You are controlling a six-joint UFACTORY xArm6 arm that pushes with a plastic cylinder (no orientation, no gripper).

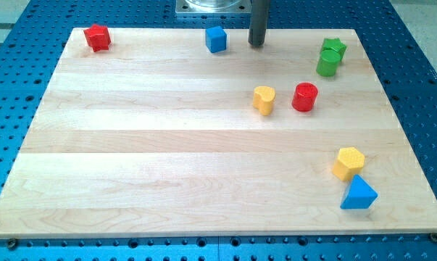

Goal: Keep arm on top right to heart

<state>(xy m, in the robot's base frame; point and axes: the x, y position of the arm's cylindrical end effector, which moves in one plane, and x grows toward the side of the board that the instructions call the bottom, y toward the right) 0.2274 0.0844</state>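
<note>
Pale wood counter [131,145] on blue pegboard [22,43]. Yellow heart [264,99] sits right of centre, beside a red cylinder [304,96]. My tip [256,45] (no hand, just a rod) stands near the view's top, above the heart.

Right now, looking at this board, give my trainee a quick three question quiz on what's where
1. True or false: my tip touches the yellow heart.
2. Which block sits nearest my tip? A) blue cube B) red cylinder C) blue triangle
3. Fill in: the green star sits right against the green ____.

Key:
1. False; the tip is above the heart in the view, well apart from it.
2. A; the cube lies just to the tip's left in the view.
3. Cylinder.
</note>
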